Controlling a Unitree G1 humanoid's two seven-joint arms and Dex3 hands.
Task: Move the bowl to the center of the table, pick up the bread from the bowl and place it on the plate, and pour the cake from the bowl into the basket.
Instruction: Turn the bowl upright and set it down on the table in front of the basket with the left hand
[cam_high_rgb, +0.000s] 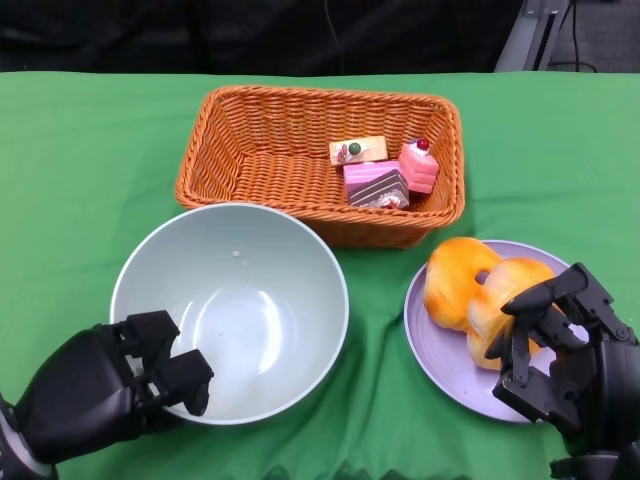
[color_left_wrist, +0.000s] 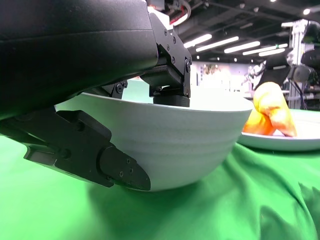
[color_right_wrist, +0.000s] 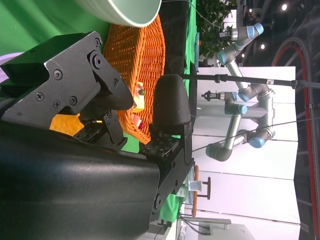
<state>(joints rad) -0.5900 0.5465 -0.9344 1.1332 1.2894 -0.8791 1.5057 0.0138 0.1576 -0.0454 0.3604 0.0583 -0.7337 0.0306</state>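
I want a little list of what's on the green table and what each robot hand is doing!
bowl: pale green, upright, nothing in it, in front of the basket
basket: orange wicker, holds four little cakes
plate: lilac, holds the bread
left robot hand: grips the bowl's near rim, fingers inside and outside
right robot hand: over the plate's near edge, fingers at the bread; whether it grips the bread cannot be told
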